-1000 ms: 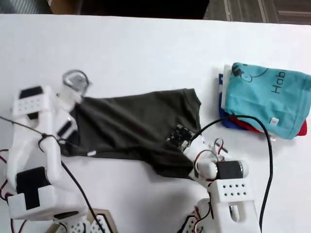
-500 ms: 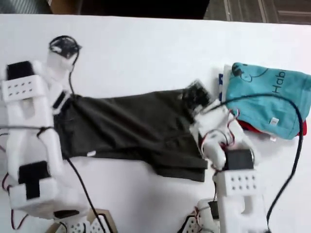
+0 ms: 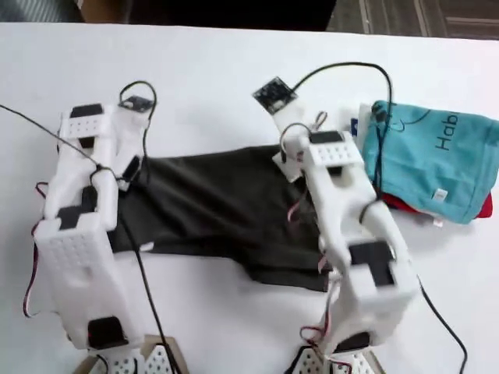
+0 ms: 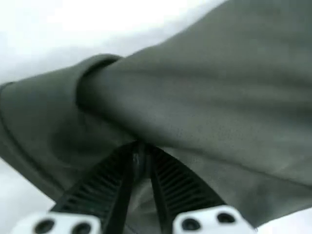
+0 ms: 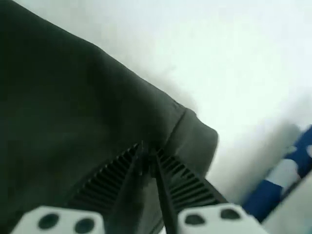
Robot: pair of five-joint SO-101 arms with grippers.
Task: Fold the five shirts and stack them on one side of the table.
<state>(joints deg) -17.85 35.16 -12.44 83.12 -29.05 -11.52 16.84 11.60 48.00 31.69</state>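
Observation:
A dark grey-green shirt (image 3: 218, 206) lies half spread across the middle of the white table (image 3: 234, 70). At its left end my left gripper (image 3: 131, 167) points down onto it. In the left wrist view that gripper (image 4: 139, 157) is shut, with a fold of the shirt (image 4: 204, 107) pinched at its tips. My right gripper (image 3: 290, 158) sits at the shirt's far right corner. The right wrist view shows it (image 5: 147, 154) shut on the cloth beside the hemmed corner (image 5: 195, 136). A stack of folded shirts (image 3: 433, 160), teal on top, lies at the right.
Blue and red folded shirts (image 3: 390, 199) show under the teal one, and the stack's blue edge (image 5: 287, 180) is near the right gripper. Cables loop over both arms. The far strip of the table is bare white surface.
The right arm has stretched farther across the table. The right gripper went from the shirt's near right part to its far right corner. The left gripper stayed at the shirt's left end.

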